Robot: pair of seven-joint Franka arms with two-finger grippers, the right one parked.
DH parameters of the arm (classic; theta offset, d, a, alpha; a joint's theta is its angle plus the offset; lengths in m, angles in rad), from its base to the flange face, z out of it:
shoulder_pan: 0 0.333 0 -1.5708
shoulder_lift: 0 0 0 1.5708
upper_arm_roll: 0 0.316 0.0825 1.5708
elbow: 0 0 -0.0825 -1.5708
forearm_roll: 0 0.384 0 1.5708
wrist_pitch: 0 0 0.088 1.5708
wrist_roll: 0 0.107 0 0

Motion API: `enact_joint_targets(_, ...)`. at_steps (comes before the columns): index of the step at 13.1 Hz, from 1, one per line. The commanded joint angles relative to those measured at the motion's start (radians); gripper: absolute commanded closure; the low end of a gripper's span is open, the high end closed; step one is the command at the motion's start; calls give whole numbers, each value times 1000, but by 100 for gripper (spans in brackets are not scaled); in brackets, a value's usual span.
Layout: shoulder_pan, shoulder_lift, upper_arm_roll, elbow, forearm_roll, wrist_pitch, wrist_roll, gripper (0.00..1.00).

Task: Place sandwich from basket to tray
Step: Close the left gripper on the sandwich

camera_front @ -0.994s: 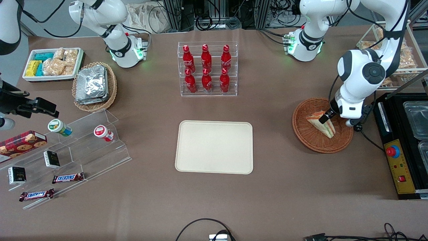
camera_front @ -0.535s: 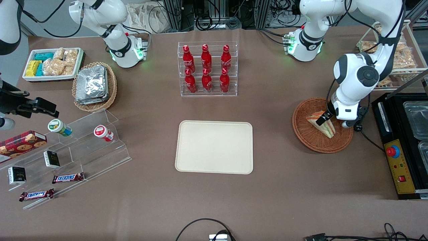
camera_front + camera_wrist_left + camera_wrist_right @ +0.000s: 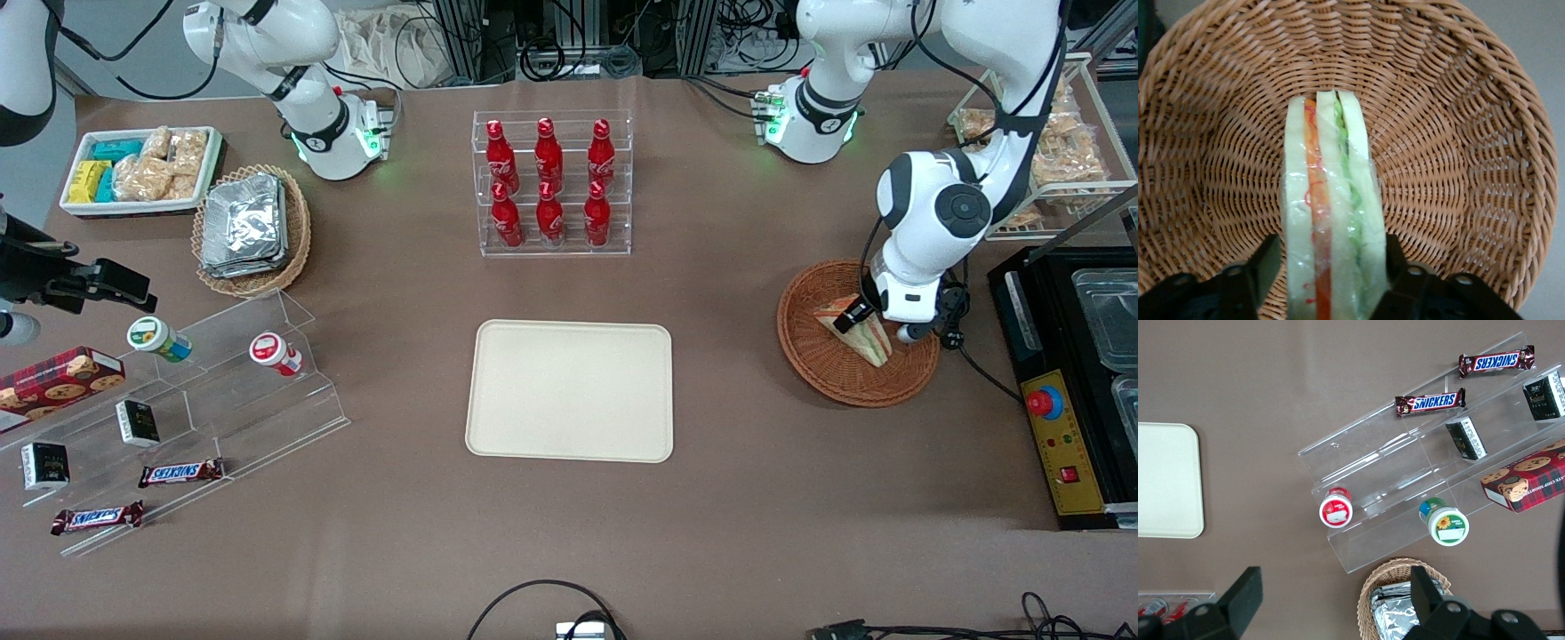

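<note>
Gripper (image 3: pixel 1331 267) straddling sandwich (image 3: pixel 1328 220) in basket (image 3: pixel 1458 133)

The basket (image 3: pixel 1458 133) is reddish-brown woven wicker. The sandwich (image 3: pixel 1328 220) shows pale bread with orange, red and green stripes — clear-wrapped. The black end effector (image 3: pixel 1328 277) straddles it in the basket. The tray (image 3: pixel 569 391) is plain cream — the surface (image 3: pixel 756 498) brown.

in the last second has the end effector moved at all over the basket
Yes. The end effector has shifted toward the tray and downward, judged against the basket rim. Its fingers sit either side of the sandwich.
</note>
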Motion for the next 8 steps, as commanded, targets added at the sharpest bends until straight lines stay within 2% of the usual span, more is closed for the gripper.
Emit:
enact_joint_targets(1, -3, 12, 0, -11, 12, 28, 46, 73)
enact_joint_targets(2, -2, -1, -1, -12, 12, 19, 83, 83)
enact_joint_targets(4, 0, -40, 0, -3, 12, -61, 144, 90)
enact_joint_targets(8, -5, -159, -9, 31, 14, -234, 245, 91)
